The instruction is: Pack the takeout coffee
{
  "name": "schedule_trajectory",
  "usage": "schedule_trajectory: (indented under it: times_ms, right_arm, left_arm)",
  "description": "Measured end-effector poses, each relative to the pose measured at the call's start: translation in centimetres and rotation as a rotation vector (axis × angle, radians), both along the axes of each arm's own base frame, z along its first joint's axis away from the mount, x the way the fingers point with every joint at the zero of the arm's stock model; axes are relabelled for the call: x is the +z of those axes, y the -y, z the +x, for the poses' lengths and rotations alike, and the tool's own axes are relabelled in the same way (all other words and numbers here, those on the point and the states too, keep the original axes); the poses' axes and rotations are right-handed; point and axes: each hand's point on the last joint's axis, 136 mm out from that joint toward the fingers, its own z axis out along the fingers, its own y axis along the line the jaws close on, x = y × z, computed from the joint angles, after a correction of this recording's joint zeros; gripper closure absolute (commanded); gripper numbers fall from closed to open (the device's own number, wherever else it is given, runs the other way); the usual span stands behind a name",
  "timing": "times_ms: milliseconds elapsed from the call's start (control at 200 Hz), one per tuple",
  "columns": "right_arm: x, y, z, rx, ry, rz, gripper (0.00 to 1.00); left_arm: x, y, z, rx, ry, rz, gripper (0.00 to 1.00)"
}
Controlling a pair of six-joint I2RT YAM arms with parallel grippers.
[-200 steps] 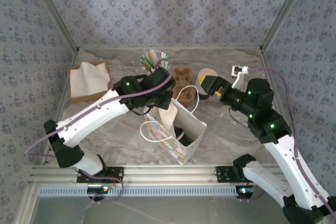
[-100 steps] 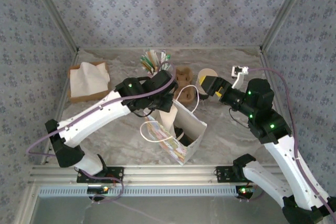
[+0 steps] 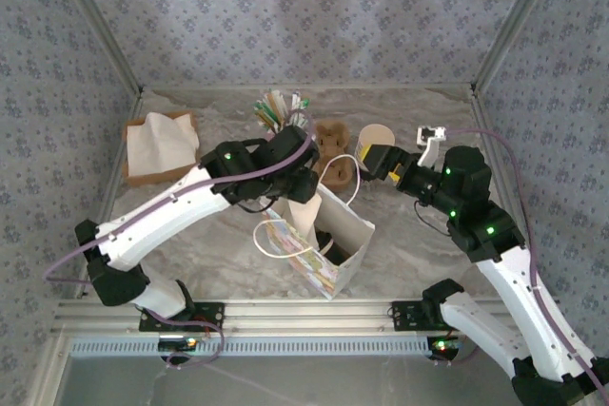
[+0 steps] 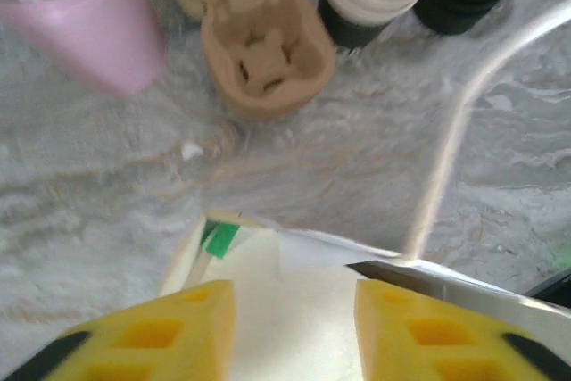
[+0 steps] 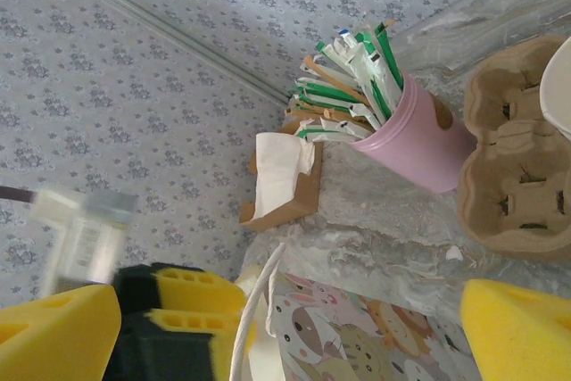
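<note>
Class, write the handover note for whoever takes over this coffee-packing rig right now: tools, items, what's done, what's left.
Left tool: open, over the mouth of the paper bag, nothing gripped.
Right tool: wide open, empty, beside the cup stack.
Coffee: probably the dark round shape low inside the bag, unconfirmed.
Done: coffee likely bagged.
Left: check that it sits upright in the bag, then pull both arms clear.

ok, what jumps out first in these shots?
The open cartoon-print paper bag in the middle, with the left tool open above its mouth. Behind it, a pink holder bristling with green-and-white sticks, beside a brown cup carrier; the right tool hangs open near the cup stack.
</note>
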Motion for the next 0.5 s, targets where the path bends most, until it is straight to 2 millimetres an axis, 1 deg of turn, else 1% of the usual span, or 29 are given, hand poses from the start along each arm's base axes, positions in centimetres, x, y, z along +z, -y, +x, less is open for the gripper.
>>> schedule_trajectory:
  times_ms: [65, 135, 220, 245, 285, 390, 455, 500]
  right_arm:
    - [-0.1, 0.0, -0.1, 0.003, -0.004, -0.005, 0.0]
    - [-0.3, 0.1, -0.3, 0.008, -0.008, -0.013, 0.0]
    - [-0.7, 0.2, -0.5, 0.008, -0.017, -0.025, 0.0]
    - [-0.8, 0.3, -0.6, 0.009, -0.018, -0.027, 0.0]
    - [-1.0, 0.3, -0.7, 0.011, -0.023, -0.029, 0.0]
    - [-1.7, 0.4, -0.9, 0.018, -0.039, -0.037, 0.0]
    - [-2.3, 0.4, -0.9, 0.019, -0.051, -0.043, 0.0]
    - [-2.7, 0.4, -0.9, 0.02, -0.062, -0.047, 0.0]
  left_arm:
    - [2.3, -0.1, 0.1, 0.0, 0.041, -0.05, 0.31]
    - [4.5, -0.8, -0.1, 0.002, 0.081, -0.101, 0.2]
    - [7.0, -2.8, -1.0, 0.011, 0.123, -0.162, 0.09]
    - [7.7, -3.4, -1.4, 0.016, 0.135, -0.184, 0.03]
    - [8.4, -4.8, -1.9, 0.028, 0.154, -0.21, 0.01]
    - [9.1, -9.0, -3.6, 0.077, 0.184, -0.263, 0.01]
    - [8.9, -11.3, -4.6, 0.107, 0.194, -0.287, 0.01]
    - [8.3, -12.8, -5.2, 0.129, 0.192, -0.292, 0.0]
